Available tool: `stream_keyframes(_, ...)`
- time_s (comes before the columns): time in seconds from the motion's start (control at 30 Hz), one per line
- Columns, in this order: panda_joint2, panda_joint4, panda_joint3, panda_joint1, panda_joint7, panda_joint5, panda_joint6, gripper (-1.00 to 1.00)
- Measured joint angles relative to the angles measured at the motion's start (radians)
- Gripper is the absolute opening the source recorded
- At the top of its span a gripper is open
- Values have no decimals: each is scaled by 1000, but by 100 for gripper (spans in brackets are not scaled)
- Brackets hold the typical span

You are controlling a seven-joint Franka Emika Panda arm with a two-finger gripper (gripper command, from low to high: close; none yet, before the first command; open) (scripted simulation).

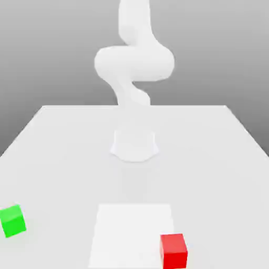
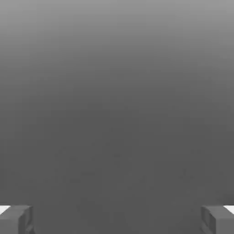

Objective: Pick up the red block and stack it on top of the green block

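The red block [image 1: 174,250] sits on the white table near its front edge, toward the exterior view's right. The green block [image 1: 12,220] rests on the same table at the exterior view's far left, well apart from the red one. In the hand view my gripper [image 2: 117,220] is open: two grey fingertips [image 2: 16,219] stand wide apart with nothing between them, and only plain grey background lies beyond. Neither block appears in the hand view.
The white arm [image 1: 134,63] rises from its round base [image 1: 134,144] at the table's middle. The table [image 1: 210,157] stretches wide on both sides. A pale white rectangular patch [image 1: 131,231] lies at the front centre, just left of the red block.
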Motion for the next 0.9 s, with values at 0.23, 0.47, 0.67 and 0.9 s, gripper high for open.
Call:
stream_keyframes(0.23,260,-38,40,1,32,-16,95,0)
stream_keyframes(0.47,514,-75,73,10,68,-38,187,0)
stream_keyframes(0.67,731,-106,89,34,96,-53,266,0)
stream_keyframes(0.9,984,-126,91,58,122,-68,385,0)
